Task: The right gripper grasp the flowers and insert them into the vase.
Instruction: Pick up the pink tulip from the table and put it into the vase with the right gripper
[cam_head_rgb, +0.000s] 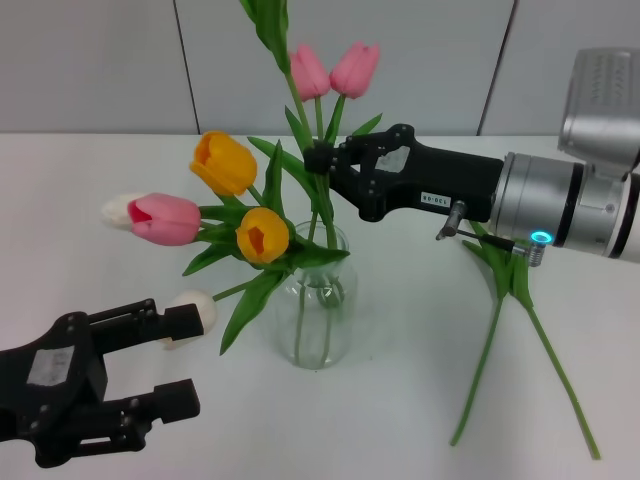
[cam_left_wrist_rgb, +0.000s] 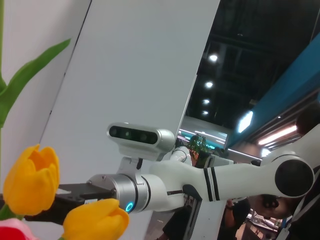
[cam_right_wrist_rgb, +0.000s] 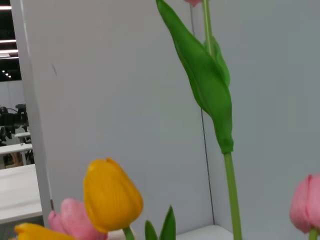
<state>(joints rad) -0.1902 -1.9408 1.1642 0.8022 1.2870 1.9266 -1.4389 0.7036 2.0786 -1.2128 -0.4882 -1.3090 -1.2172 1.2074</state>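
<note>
- The right gripper reaches in over the vase, its fingers clamped on the stem of one tall flower just above the vase's open neck.
- Above the fingers, two pink buds stand upright; below them, the stems run down into the clear glass.
- Beside the fingers, on their far side from the wrist, yellow-orange tulips and a pink tulip lean out of the vase.
- Two loose green stems lie on the white tabletop under the right wrist.
- The left gripper hovers well apart from the vase, fingers spread and empty.
</note>
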